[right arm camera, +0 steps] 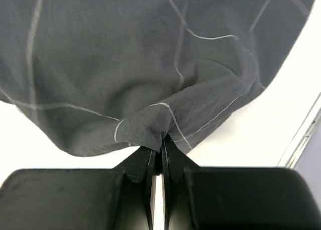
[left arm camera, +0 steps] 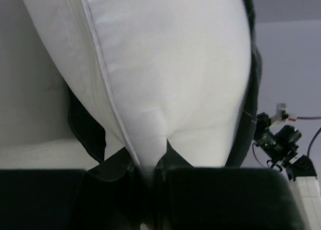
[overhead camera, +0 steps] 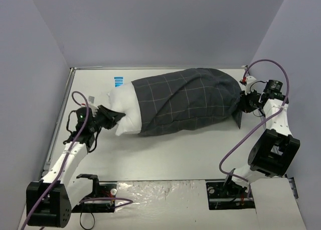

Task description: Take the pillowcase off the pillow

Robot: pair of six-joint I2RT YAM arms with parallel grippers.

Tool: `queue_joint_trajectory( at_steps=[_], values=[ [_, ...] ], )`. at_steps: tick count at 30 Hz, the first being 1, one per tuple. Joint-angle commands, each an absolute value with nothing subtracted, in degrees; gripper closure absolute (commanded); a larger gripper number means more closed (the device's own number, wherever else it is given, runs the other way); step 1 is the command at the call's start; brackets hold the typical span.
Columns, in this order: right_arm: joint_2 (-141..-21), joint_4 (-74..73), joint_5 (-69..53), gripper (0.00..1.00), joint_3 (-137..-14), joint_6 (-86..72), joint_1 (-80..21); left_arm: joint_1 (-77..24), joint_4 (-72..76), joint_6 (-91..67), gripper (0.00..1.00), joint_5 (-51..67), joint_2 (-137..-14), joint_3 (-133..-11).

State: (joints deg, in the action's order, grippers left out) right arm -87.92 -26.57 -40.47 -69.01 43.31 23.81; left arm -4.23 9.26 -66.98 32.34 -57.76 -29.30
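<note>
With the left claw [left arm camera: 150,165] pinching the bare end of the pillow [overhead camera: 122,105] and the right claw [right arm camera: 161,139] clamped on the pillowcase [overhead camera: 185,99] at the pillow's opposite end, draw them steadily apart, pinches firm.

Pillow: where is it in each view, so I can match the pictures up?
Top external: pillow, centre-left, poking out of the pillowcase.
Left wrist: fills the upper centre.
Right wrist: not visible, only fabric.
Shared landmark: the pillowcase, dark edges in left wrist, filling right wrist.
</note>
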Motion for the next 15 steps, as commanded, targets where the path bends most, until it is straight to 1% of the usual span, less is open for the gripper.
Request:
queue_joint_trajectory(
  at_steps=[1, 3, 4, 9, 15],
  values=[
    [-84.0, -27.4, -40.3, 1.0, -72.0, 43.2, 24.1, 4.5, 8.6, -65.8, 0.98, 33.1, -51.3, -41.5],
    [-83.7, -27.4, -39.4, 1.0, -72.5, 43.6, 24.4, 8.6, 8.0, -67.3, 0.98, 32.8, -50.3, -45.0],
    [-83.8, -27.4, -39.1, 1.0, -72.6, 43.6, 24.6, 10.4, 7.7, -67.7, 0.98, 31.8, -50.6, -48.7],
    [-84.1, -27.2, -38.2, 1.0, -72.3, 43.4, 25.6, 13.4, 12.8, -74.7, 0.98, 29.1, -53.7, -54.3],
    [-83.5, -26.3, -38.3, 1.0, -72.0, 43.3, 28.5, 15.4, 8.4, -72.9, 0.98, 28.8, -57.4, -62.7]
  ],
)
